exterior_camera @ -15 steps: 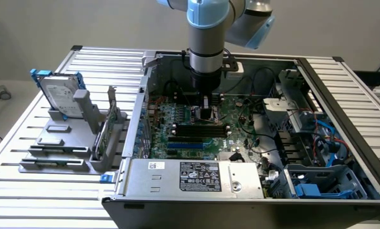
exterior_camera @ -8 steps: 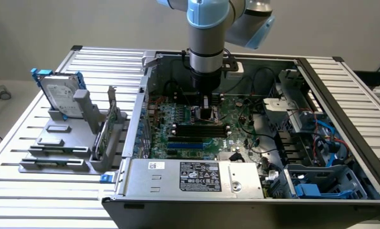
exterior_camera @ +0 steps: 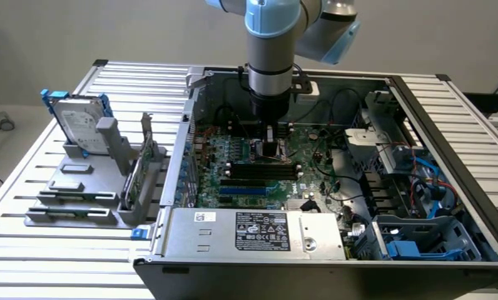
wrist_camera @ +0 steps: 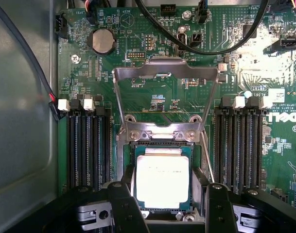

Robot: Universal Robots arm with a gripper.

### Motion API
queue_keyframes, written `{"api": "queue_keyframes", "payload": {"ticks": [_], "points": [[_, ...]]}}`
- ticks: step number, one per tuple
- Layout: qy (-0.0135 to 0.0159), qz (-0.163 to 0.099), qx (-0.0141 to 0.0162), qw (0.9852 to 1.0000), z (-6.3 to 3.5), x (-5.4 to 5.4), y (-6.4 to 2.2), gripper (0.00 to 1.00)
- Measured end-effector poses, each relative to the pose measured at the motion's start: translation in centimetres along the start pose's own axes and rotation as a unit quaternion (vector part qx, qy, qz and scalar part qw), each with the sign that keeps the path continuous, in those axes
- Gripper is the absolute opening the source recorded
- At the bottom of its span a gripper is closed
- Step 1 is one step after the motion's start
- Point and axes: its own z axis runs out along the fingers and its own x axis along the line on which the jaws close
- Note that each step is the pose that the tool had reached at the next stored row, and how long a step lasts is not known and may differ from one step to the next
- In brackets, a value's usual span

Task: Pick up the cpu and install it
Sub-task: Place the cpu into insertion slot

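Note:
The cpu, a small square chip with a shiny silver top, lies flat in the socket on the green motherboard. The socket's metal load plate stands flipped open beyond it. My gripper hangs straight over the chip, and its black fingers flank the chip on two sides. One finger is at the chip's edge, while the other stands a little off it. The jaws look open. In the exterior view my gripper reaches down into the open computer case.
Black memory slots run along both sides of the socket. Black cables cross the board beyond the load plate. The power supply sits at the case's front. A hard drive with blue rails stands in a grey holder at the exterior view's left.

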Motion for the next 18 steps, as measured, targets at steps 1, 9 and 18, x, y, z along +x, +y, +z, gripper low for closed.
{"api": "queue_keyframes", "payload": {"ticks": [1,9,18], "points": [[-0.0001,0.000,0.0000,1.0000,0.00,0.00,0.00,0.56],[-0.0005,0.000,0.0002,1.0000,-0.03,-0.01,-0.01,0.62],[-0.0007,0.000,0.0013,1.0000,-0.73,0.02,0.05,0.62]]}}
